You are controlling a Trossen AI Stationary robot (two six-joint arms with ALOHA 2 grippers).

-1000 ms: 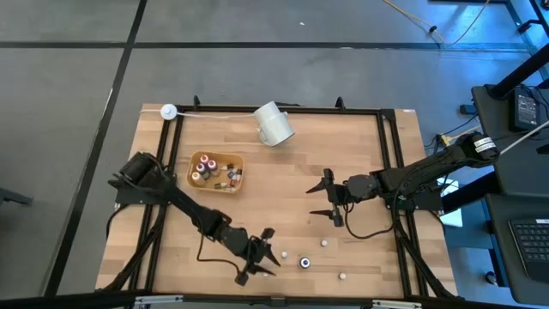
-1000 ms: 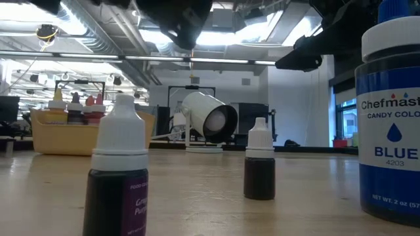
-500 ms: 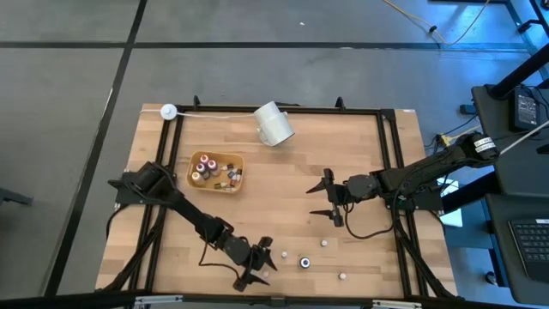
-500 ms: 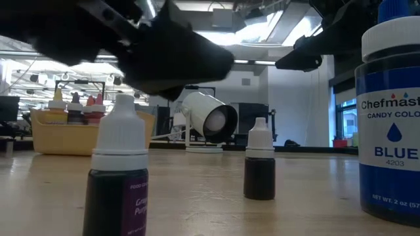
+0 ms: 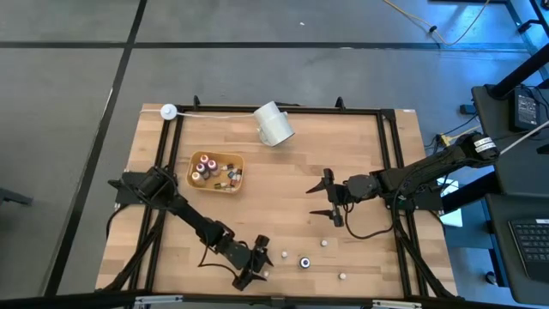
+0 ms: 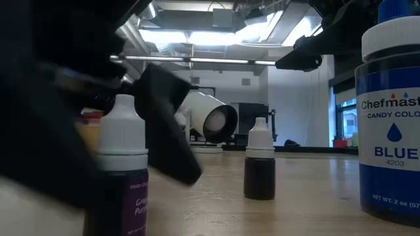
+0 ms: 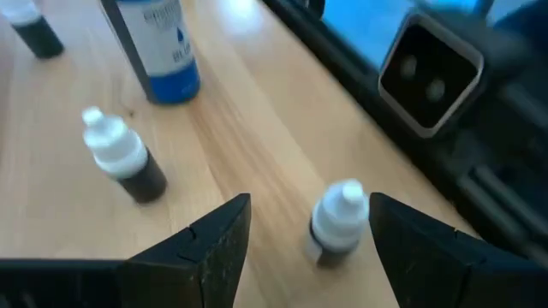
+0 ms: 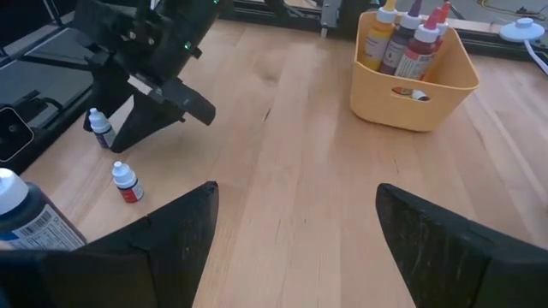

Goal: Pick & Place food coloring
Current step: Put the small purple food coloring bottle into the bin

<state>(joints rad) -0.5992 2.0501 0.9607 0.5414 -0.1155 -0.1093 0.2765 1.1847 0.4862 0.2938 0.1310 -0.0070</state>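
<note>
Several food coloring bottles stand near the table's near edge. My left gripper is open and low over the table, one finger on either side of a white-capped bottle of dark purple. I see no touch. Beside it stand a second dark bottle with a red label and a larger blue bottle. More bottles stand upright in the yellow tray. My right gripper hangs open above the table's middle right, nothing between its fingers.
A white lamp stands at the far edge. Two more small bottles stand to the right of the blue one. A black frame rail runs around the wooden table top.
My left gripper has come down and a little toward the table's near edge, tipping further downward, until its fingers stand on either side of the purple bottle. The bottle has kept its place.
</note>
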